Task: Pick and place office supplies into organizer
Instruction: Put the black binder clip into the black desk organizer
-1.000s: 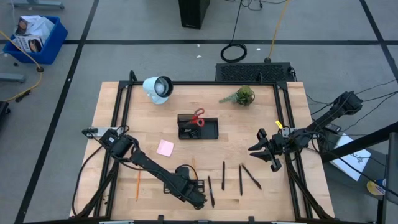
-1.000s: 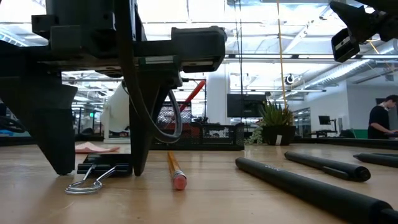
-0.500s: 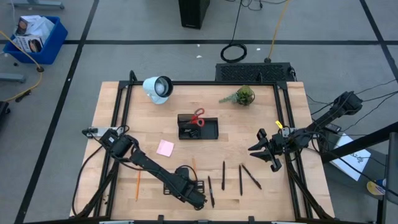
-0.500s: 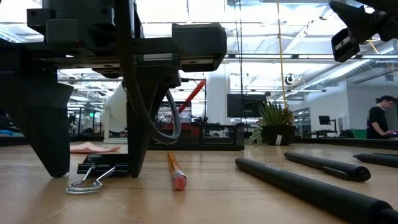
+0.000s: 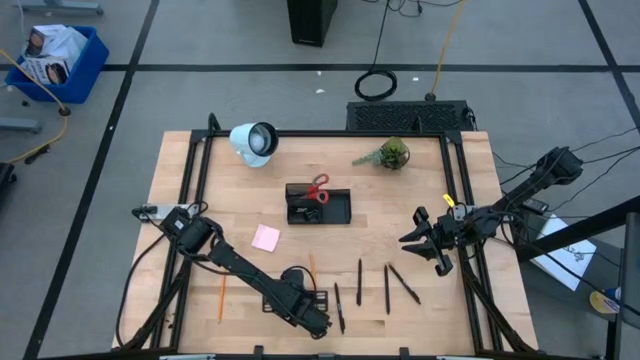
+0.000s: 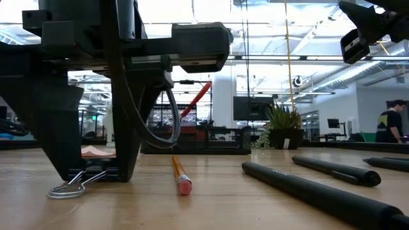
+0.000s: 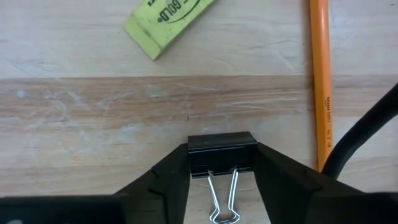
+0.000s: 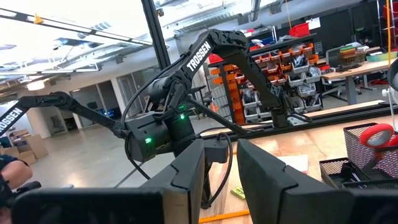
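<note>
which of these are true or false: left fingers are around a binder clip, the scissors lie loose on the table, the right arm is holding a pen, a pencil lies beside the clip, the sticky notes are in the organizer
1. The left gripper has its fingers on either side of the black binder clip. True.
2. The red-handled scissors lie loose on the table. False: they stand in the black organizer.
3. The right gripper holds a pen. False: nothing shows between its fingers, and the black pens lie on the table.
4. An orange pencil lies beside the clip. True.
5. The pink sticky-note pad is in the organizer. False: it lies on the table beside it.
</note>
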